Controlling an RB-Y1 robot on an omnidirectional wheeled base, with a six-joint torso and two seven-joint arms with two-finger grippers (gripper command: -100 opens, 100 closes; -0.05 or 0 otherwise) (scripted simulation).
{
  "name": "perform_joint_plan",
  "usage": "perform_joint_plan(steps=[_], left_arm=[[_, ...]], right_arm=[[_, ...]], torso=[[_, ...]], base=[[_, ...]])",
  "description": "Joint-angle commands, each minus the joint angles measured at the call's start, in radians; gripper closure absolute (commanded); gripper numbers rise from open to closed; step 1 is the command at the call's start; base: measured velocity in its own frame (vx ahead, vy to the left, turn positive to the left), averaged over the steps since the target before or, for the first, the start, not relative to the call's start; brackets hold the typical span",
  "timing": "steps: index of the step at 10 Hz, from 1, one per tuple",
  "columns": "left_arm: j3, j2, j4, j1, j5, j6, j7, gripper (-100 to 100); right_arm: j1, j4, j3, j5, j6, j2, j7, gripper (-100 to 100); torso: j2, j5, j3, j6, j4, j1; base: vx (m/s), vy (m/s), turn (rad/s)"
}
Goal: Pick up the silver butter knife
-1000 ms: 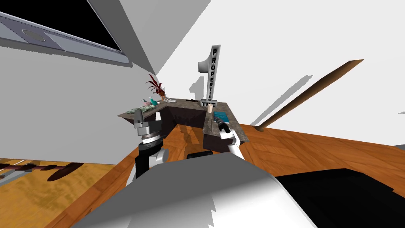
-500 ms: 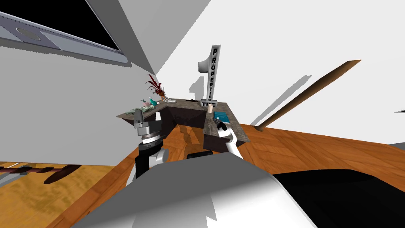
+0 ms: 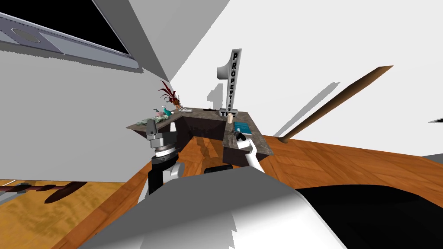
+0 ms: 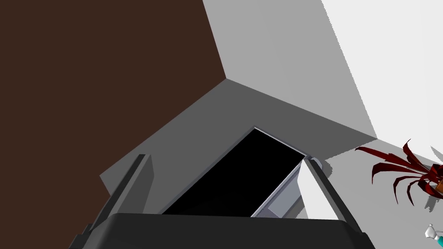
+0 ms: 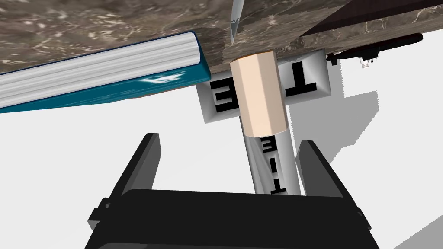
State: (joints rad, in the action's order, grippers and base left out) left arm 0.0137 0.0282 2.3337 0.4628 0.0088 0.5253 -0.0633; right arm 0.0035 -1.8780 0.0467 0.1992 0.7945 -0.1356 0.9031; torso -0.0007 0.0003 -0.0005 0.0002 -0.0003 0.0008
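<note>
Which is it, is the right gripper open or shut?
Open. The right gripper has its fingers wide apart, pressing nothing; the beige cylinder ahead is untouched.

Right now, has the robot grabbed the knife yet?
Not yet. Done: the right hand is at the marbled counter, open. In hand: nothing; a beige cylinder and a teal book lie ahead of it. Left: reach the thin grey blade on the near side of the cylinder, likely the knife, close and lift. The left hand is open too.

Left claw (image 4: 229, 159) and right claw (image 5: 229, 139), both spread.
</note>
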Motion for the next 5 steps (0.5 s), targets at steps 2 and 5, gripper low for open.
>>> perform_joint_plan(steps=[2,5], left_arm=[[0.0,0.0,0.0,0.0,0.0,0.0,0.0,0],[0.0,0.0,0.0,0.0,0.0,0.0,0.0,0]], right_arm=[[-0.024,0.032,0.004,0.006,0.065,0.005,0.044,-100],[-0.054,0.072,0.009,0.015,0.14,0.014,0.094,-100]], torso=[[0.0,0.0,0.0,0.0,0.0,0.0],[0.0,0.0,0.0,0.0,0.0,0.0]], base=[[0.013,0.019,-0.015],[0.008,0.013,-0.01]])
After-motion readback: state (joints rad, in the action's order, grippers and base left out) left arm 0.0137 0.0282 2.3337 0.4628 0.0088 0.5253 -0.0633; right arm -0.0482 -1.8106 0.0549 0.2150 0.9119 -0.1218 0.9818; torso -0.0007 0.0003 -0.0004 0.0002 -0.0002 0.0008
